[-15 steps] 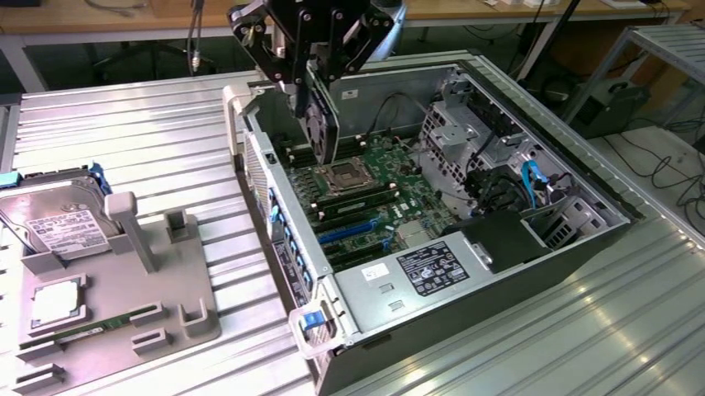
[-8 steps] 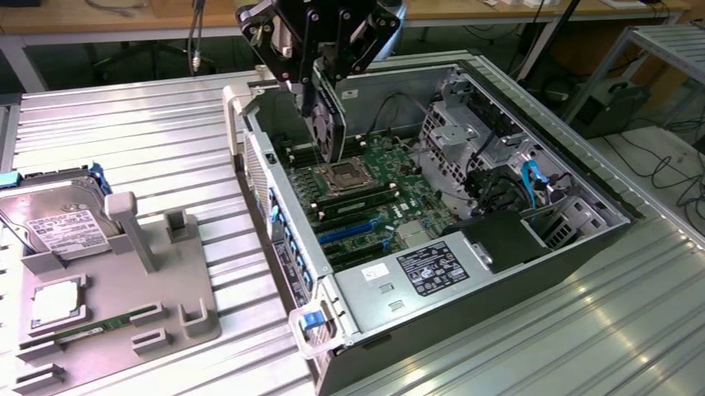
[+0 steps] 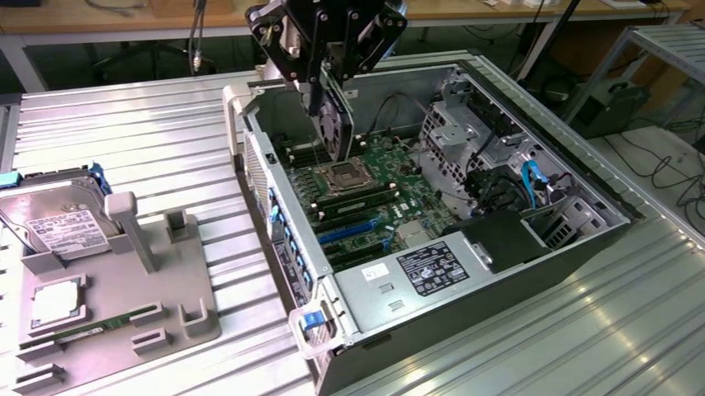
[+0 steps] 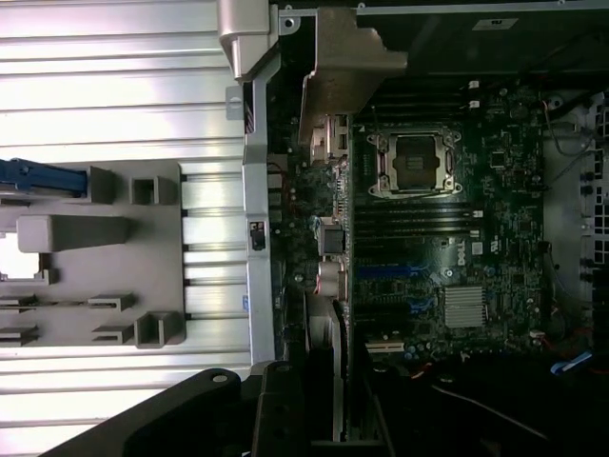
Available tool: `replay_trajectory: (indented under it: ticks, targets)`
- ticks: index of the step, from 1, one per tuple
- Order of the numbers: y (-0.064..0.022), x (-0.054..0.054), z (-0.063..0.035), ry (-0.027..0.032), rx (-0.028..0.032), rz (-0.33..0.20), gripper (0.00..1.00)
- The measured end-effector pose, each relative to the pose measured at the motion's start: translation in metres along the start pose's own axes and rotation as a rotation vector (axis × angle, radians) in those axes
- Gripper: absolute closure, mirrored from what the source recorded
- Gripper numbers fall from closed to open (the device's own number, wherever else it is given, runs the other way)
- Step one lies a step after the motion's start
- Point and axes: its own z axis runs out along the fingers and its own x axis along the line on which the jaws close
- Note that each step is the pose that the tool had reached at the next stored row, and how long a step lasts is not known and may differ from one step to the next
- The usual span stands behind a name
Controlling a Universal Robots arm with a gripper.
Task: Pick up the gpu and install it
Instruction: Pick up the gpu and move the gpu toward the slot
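Observation:
The gpu [image 3: 336, 124] hangs edge-down over the open computer case [image 3: 276, 206], its dark cooler face showing, with my gripper [image 3: 322, 87] shut on its upper edge. It is above the motherboard [image 3: 380, 194], near the CPU socket [image 3: 343, 173] and clear of the board. In the wrist view the gpu [image 4: 341, 286] appears edge-on, with its silver end bracket [image 4: 347, 67] at the far end. My gripper [image 4: 328, 409] clamps the near end. The blue expansion slots [image 4: 395, 271] lie beside the card's line; they also show as blue slots [image 3: 352, 227] nearer the case front.
A grey parts fixture [image 3: 121, 272] on the ribbed metal table holds a hard drive [image 3: 61, 223], a CPU [image 3: 55, 301] and a memory stick [image 3: 99, 326]. Inside the case stand a metal drive cage [image 3: 463, 132], a black shroud [image 3: 507, 239] and a labelled silver box [image 3: 424, 272].

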Motion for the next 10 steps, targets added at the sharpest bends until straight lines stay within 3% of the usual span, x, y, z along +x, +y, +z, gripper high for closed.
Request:
replay_trajectory:
  ticks: [10]
  targets:
    - [0.0005, -0.014, 0.0011, 0.0, 0.0, -0.002, 0.73]
